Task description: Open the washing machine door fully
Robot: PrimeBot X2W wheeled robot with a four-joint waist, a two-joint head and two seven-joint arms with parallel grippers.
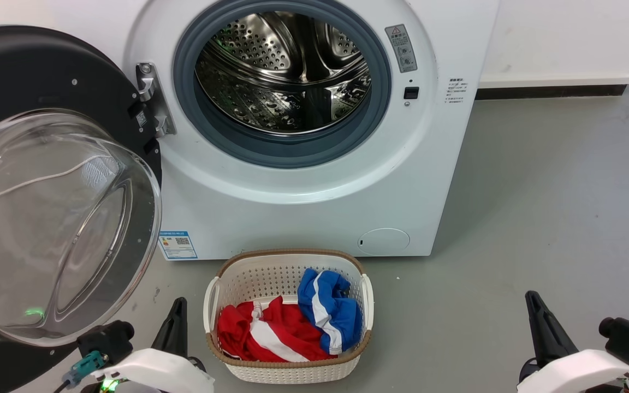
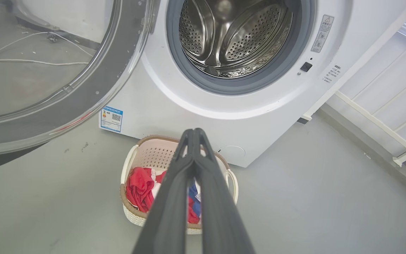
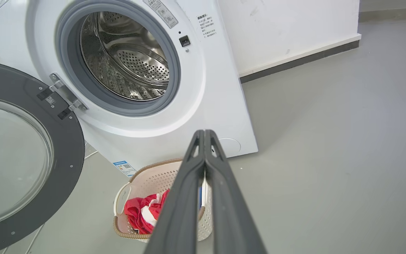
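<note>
Head view, with both wrist views. The big white front-loading washing machine [image 1: 303, 185] stands ahead of the robot, its perforated steel drum [image 1: 284, 71] exposed inside the grey rubber gasket. The washing machine door [image 1: 47, 218], a large round glossy black disc with a clear bulging glass bowl at its centre, hangs from the bright metal hinge [image 1: 153, 101] at the left side of the opening. It is swung wide out to the left, with its inner face and bowl turned toward the robot. The left gripper [image 1: 179, 301] sits low at the lower left, just beside and below the door's lower rim. Its two long dark fingers are pressed together at the tips on nothing (the left wrist view shows this plainly). The right gripper [image 1: 530, 295] is at the lower right, well apart from the door, its fingers likewise together and empty. Between the grippers stands a white perforated plastic laundry basket [image 1: 287, 252] with a brown woven rim, holding red-and-white and blue-and-white garments. The door turns about the upright hinge axis and lies up and to the left of the left gripper, the nearer one. Judged from this, the door looks at or near full swing, and any remaining push would fall to the left arm, directed leftward and away.
</note>
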